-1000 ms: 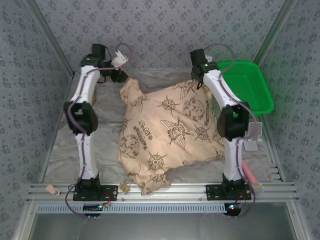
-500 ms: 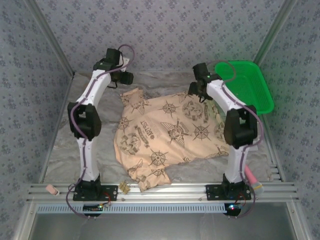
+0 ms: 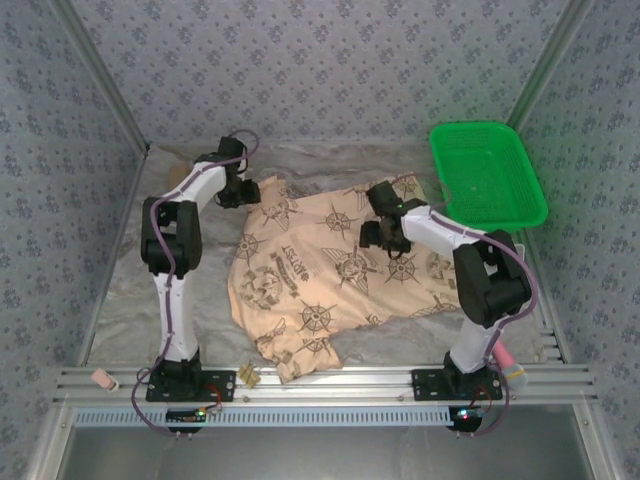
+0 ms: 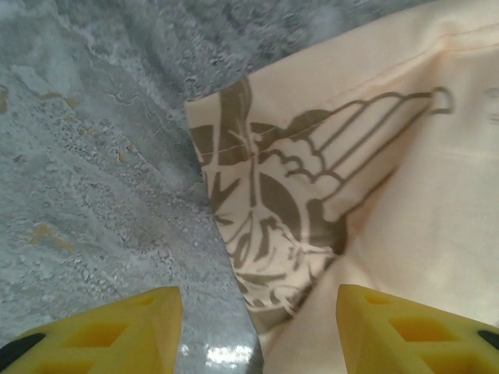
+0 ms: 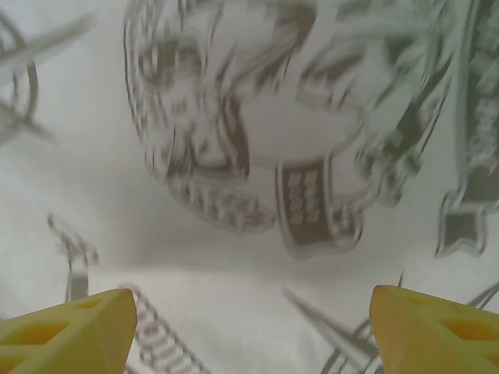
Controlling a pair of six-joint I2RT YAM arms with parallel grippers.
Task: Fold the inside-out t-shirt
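T-shirt, moved: the t-shirt point(image 3: 330, 265) has come down from a lifted, bunched drape held at its two far corners. It now lies spread on the table point(image 3: 125, 290), printed side up.
T-shirt, place: middle of the table, between the two arms. Far edge near the back of the table, near hem curled up just short of the front rail.
T-shirt, lie: fairly flat but rumpled, outline uneven, no fold made yet.
Right arm, moved: the right arm point(image 3: 490, 285) has swung inward from the far right corner and reaches low over the right half of the cloth.
Left arm, moved: the left arm point(image 3: 165, 235) has dropped to the far left sleeve point(image 3: 270, 200).
Green basket: the green basket point(image 3: 487, 172) sits far right, apart from the shirt.
Right jaws: wide apart above a printed emblem, nothing between them. The cloth is let go.
Left jaws: apart. The sleeve corner point(image 4: 257, 195) lies on the table below the gap, not pinched.
Meaning: laying-out looks unfinished and both sides are released. My reading is that smoothing comes next, with a fresh grasp at an edge.
Risk: the curled near hem may fold in crooked.
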